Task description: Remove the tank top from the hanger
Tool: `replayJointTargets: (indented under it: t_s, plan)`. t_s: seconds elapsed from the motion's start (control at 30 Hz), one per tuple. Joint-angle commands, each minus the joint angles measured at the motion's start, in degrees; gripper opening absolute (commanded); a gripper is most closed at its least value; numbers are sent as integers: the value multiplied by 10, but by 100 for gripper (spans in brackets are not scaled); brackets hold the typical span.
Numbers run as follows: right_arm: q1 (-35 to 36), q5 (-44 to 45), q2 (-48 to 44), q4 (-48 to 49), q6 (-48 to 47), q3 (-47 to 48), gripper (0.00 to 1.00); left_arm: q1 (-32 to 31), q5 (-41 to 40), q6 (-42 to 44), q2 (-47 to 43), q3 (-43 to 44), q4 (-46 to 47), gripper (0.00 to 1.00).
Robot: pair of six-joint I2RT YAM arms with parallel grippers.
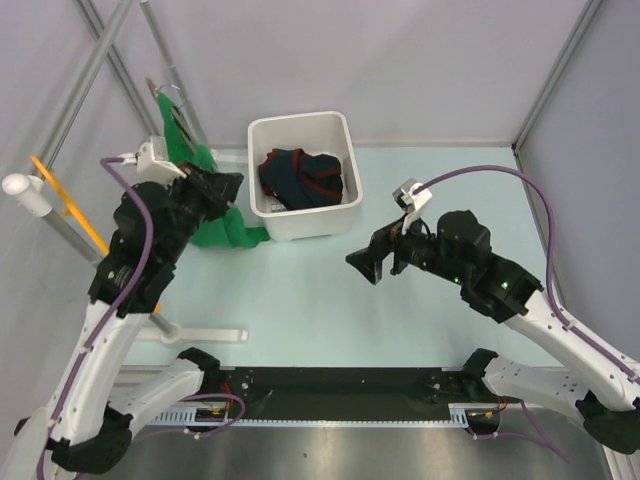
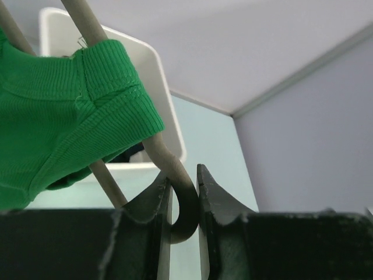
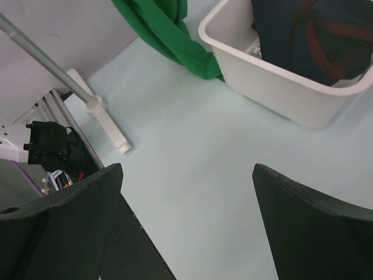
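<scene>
Left wrist: tank top (image 2: pixel 52 116) strap over hanger (image 2: pixel 87 20) arm, close to curved end; lower cloth down on bench (image 3: pixel 192 134) beside white bin (image 3: pixel 274 81). Hanger end clamped in narrow left hand (image 2: pixel 183 175), likely to steady it. Right hand (image 3: pixel 186 169) wide, empty, well apart, presumably free to pull cloth.

One tank top (image 1: pixel 215 232), one grey hanger (image 2: pixel 175 169), one orange hanger (image 1: pixel 62 195), one white bin (image 1: pixel 298 122) and one navy garment (image 1: pixel 300 175) are sharing the workspace.

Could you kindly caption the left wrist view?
Left gripper pinches the curved end of the hanger, tank top strap draped above.
</scene>
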Motion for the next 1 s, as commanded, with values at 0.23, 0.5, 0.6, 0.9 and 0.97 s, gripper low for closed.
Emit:
replayJointTargets:
  t_s: [0.23, 0.5, 0.6, 0.9, 0.97]
  plan:
    - [-2, -34, 87, 61, -2, 108, 98, -2, 312, 33, -113, 15, -88, 0]
    - [4, -50, 156, 122, 10, 167, 94, -2, 500, 52, -137, 23, -81, 0]
    - [11, -44, 185, 129, -4, 200, 94, -2, 552, 59, -144, 19, -81, 0]
    - [15, -19, 210, 138, -32, 247, 95, -4, 634, 61, -156, 1, -76, 0]
    - [16, -17, 210, 147, -30, 249, 91, -5, 640, 56, -158, -11, -68, 0]
